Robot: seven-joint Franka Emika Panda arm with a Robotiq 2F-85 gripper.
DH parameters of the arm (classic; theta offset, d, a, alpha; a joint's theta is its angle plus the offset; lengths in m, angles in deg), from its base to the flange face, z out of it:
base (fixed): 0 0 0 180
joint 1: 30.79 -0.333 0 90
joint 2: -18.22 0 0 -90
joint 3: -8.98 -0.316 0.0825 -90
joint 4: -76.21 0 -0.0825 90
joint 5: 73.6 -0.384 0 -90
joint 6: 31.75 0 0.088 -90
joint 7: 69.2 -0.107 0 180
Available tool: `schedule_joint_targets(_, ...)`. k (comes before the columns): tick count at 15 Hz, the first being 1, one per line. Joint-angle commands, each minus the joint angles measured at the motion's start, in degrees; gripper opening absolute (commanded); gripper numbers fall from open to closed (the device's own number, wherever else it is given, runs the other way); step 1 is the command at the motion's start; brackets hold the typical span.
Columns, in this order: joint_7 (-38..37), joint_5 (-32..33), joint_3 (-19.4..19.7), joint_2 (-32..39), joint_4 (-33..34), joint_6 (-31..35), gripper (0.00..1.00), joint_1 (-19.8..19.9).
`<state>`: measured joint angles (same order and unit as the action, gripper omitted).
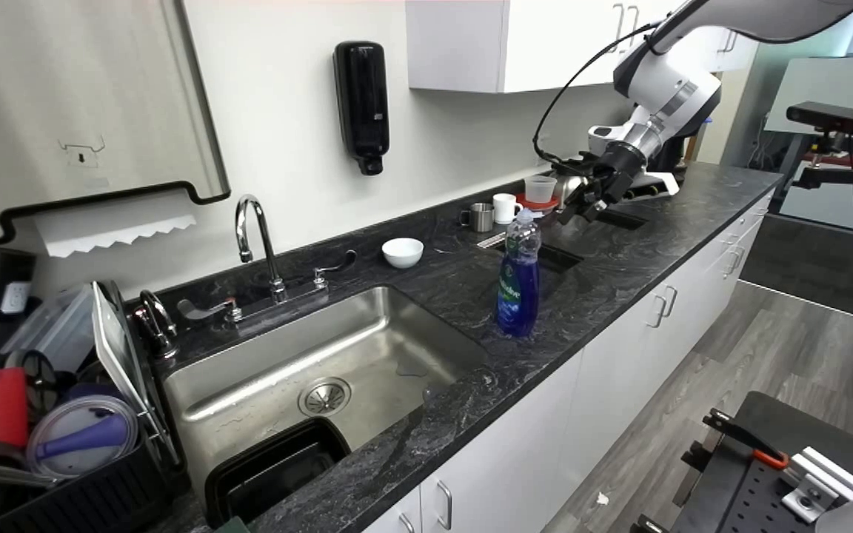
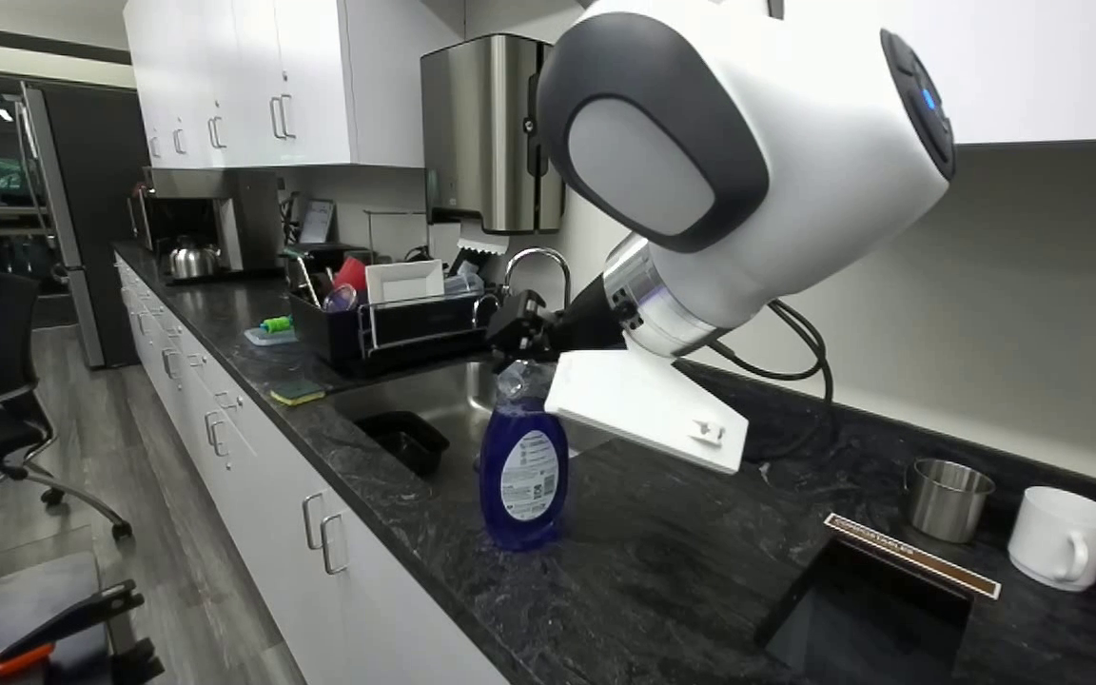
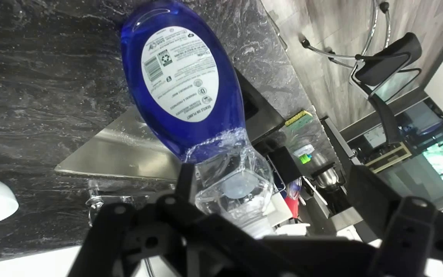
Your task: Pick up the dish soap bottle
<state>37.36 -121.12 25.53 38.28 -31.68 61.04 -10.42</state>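
Observation:
The dish soap bottle, deep blue below with a clear narrow top, stands upright on the dark counter beside the sink. My gripper is near the height of the bottle's top, just right of it in an exterior view. From the opposite angle the gripper appears right above the cap. In the wrist view the gripper's jaws are wide apart. The bottle has its clear neck between them, much closer to the left finger; whether they touch I cannot tell. Dark gripper parts hide the cap's end.
A steel sink with a tall faucet lies beside the bottle. Along the wall sit a white bowl, a metal cup and a white mug. A counter cutout opens near the cup. Past the sink is a dish rack.

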Motion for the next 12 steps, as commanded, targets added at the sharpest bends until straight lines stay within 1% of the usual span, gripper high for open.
schedule_joint_targets(1,-0.2,0.3,-1.2,0.1,0.4,-0.2,1.00,1.1)
schedule_joint_targets(12,-0.2,0.3,-1.2,0.1,0.8,-0.6,1.00,1.1)
